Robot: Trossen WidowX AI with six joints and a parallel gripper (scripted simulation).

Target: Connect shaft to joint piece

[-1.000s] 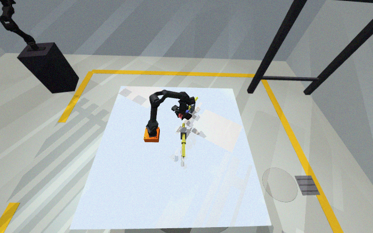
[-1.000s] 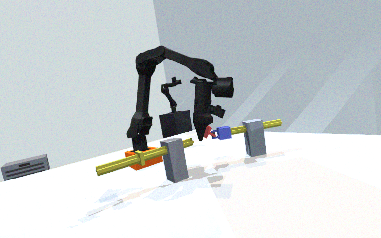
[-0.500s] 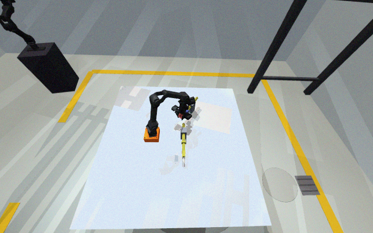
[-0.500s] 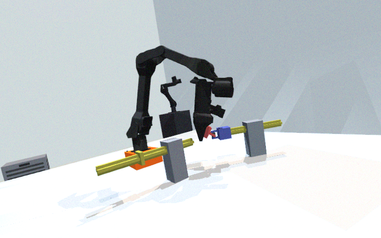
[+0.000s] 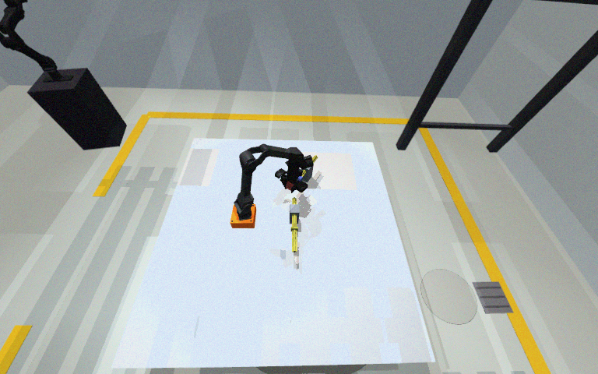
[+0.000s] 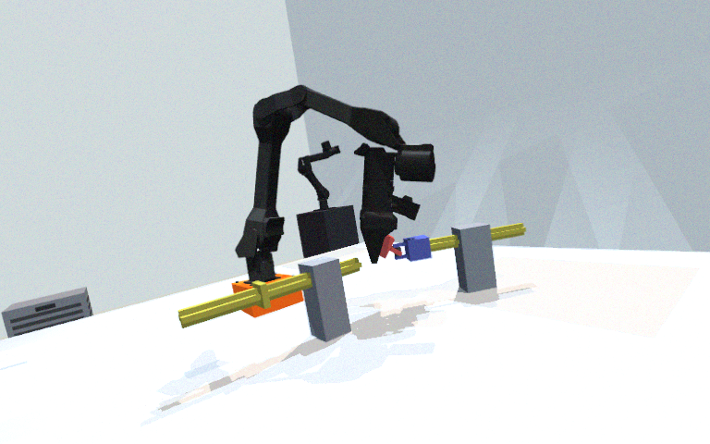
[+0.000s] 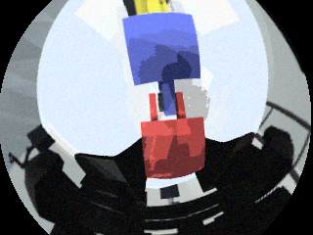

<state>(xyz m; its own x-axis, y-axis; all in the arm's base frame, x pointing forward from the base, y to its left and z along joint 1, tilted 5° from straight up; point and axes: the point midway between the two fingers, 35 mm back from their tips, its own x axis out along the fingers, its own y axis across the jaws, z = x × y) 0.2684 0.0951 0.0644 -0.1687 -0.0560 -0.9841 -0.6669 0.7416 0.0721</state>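
Two fingers of the tool (image 5: 291, 185) (image 6: 373, 262) (image 7: 174, 152) clamped on red joint piece (image 5: 290, 186) (image 6: 386, 246) (image 7: 173, 148), both sides visible only in wrist view.

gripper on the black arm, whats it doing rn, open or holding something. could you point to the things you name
Gripper (image 5: 290, 185) (image 6: 374, 260) (image 7: 163, 133): closed on the red joint piece (image 5: 289, 186) (image 6: 386, 246) (image 7: 174, 147).

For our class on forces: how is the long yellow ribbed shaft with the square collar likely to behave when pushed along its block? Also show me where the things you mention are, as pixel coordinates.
The long yellow ribbed shaft (image 5: 294, 240) (image 6: 219, 306) looks stiff, since it juts out straight without sagging. Its ribs suggest it would probably slide rather than roll. The collar would likely stop it at the grey block (image 5: 294, 211) (image 6: 325, 301).
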